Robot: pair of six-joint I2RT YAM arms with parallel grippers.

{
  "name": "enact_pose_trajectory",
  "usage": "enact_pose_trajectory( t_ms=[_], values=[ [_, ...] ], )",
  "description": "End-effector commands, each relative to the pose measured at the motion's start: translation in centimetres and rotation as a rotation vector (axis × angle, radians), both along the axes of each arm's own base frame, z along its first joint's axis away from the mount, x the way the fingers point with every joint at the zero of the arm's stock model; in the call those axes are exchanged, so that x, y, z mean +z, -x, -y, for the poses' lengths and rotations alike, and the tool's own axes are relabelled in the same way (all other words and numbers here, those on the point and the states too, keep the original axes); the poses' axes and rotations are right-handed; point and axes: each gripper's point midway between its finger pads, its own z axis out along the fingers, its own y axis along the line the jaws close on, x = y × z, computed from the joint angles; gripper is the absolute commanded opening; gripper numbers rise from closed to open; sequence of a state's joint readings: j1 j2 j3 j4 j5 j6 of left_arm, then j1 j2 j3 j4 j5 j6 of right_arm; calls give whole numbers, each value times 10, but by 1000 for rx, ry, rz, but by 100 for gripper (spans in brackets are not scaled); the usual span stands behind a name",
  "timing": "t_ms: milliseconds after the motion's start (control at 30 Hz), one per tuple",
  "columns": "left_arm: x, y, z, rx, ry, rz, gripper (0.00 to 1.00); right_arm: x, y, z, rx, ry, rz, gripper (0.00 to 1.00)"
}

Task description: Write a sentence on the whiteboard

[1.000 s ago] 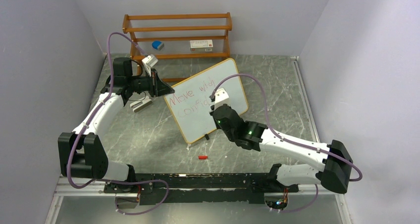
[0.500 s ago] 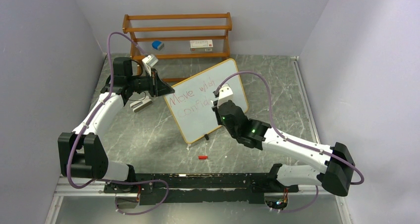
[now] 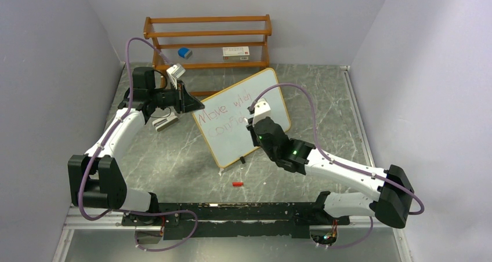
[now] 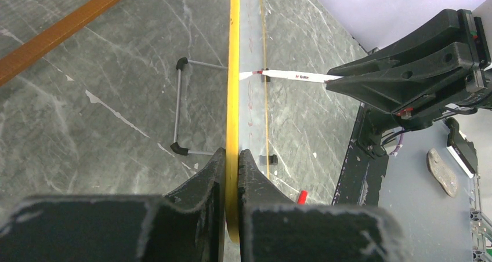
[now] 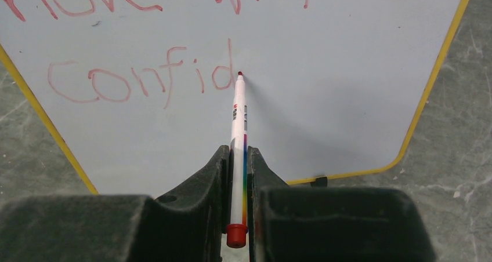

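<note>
The whiteboard [image 3: 274, 89] stands tilted on the table, with "Move with" and "confid" written on it in red. My left gripper [image 3: 196, 106] is shut on its yellow frame [image 4: 233, 71] at the upper left edge, one jaw on each side. My right gripper [image 5: 238, 155] is shut on a white marker [image 5: 237, 117] with a rainbow stripe and a red end. The marker's red tip touches the board [image 5: 348, 71] just right of the "d". In the top view the right gripper [image 3: 253, 124] covers the end of the second line.
A brown slatted shelf rack [image 3: 207, 39] at the back holds a blue object [image 3: 184, 53] and a white box [image 3: 235, 52]. A red cap [image 3: 237, 184] lies on the table in front of the board. A grey object [image 3: 165, 123] lies under my left arm.
My right gripper has shifted slightly right and up along the second line of writing. The left gripper and the board have not moved.
</note>
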State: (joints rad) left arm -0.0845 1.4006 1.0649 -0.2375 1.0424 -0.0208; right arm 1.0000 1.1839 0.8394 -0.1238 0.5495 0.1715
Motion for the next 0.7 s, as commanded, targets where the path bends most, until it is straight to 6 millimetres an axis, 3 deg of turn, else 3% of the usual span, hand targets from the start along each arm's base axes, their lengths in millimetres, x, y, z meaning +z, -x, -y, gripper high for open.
enact_pose_trajectory(
  t_ms=[0, 267, 667],
  values=[
    [-9, -8, -6, 27, -58, 32, 5, -3, -6, 10, -36, 24, 1, 0],
    [-9, -8, -6, 26, -58, 34, 5, 1, -10, 19, -72, 24, 18, 0],
    [-9, -7, -5, 22, -57, 35, 5, 14, -17, 10, -60, -17, 61, 0]
  ],
)
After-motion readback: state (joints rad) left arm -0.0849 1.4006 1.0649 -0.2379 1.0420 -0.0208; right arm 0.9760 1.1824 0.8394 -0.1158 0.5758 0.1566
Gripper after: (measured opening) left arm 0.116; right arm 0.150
